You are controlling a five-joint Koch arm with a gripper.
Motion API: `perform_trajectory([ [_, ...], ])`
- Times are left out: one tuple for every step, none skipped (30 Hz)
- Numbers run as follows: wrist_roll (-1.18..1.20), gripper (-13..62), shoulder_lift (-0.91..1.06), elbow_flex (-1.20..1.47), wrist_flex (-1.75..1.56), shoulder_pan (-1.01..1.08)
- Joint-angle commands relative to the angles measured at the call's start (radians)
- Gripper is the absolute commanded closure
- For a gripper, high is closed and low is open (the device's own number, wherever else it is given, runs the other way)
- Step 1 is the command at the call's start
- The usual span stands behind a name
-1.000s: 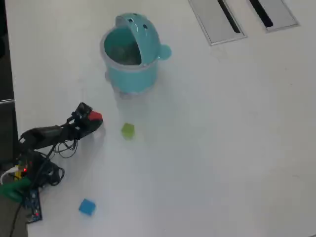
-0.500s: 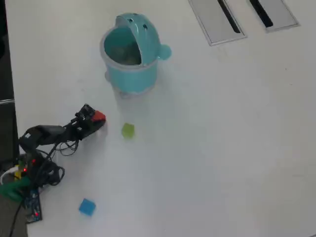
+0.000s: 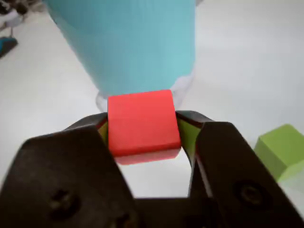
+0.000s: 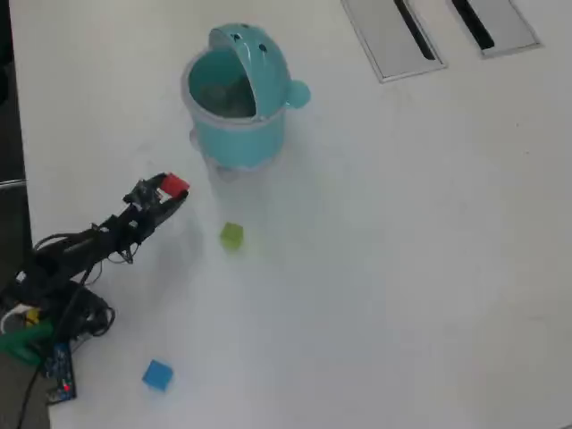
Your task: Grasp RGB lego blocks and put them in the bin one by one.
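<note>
**Red block clamped, bin just ahead**

I had the pincer (image 3: 142, 130) closed on the red block (image 3: 141, 122), both jaws pressed to its sides, clear of the counter (image 4: 402, 268). In the wrist view the bin (image 3: 128, 42) stood close in front; overhead, its lid (image 4: 259, 49) was tipped back, mouth open. The yellow-green block (image 4: 231, 235) lay just beside my path, the blue block (image 4: 157, 374) well apart near the counter's lower edge. Bare counter spread wide to the right.
</note>
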Motion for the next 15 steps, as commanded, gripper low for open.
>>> perform_trajectory([
  [-0.002,30.0,0.064,-0.137,0.025,0.000],
  [-0.002,30.0,0.074,-0.161,0.041,0.003],
  [-0.002,30.0,0.077,-0.187,0.055,0.005],
  [-0.002,30.0,0.078,-0.218,0.069,0.005],
  [-0.002,30.0,0.080,-0.247,0.089,0.006],
  [-0.002,30.1,0.080,-0.293,0.120,0.006],
  [-0.002,30.1,0.075,-0.333,0.135,0.006],
  [-0.002,30.1,0.072,-0.356,0.147,0.006],
  [-0.002,30.1,0.067,-0.376,0.155,0.006],
  [-0.002,30.1,0.063,-0.405,0.161,0.006],
  [-0.002,30.1,0.058,-0.422,0.167,0.006],
  [-0.002,30.1,0.051,-0.449,0.183,0.006],
  [-0.002,30.1,0.041,-0.469,0.189,0.008],
  [-0.002,30.1,0.025,-0.525,0.212,0.008],
  [-0.002,30.1,0.003,-0.584,0.233,0.011],
])
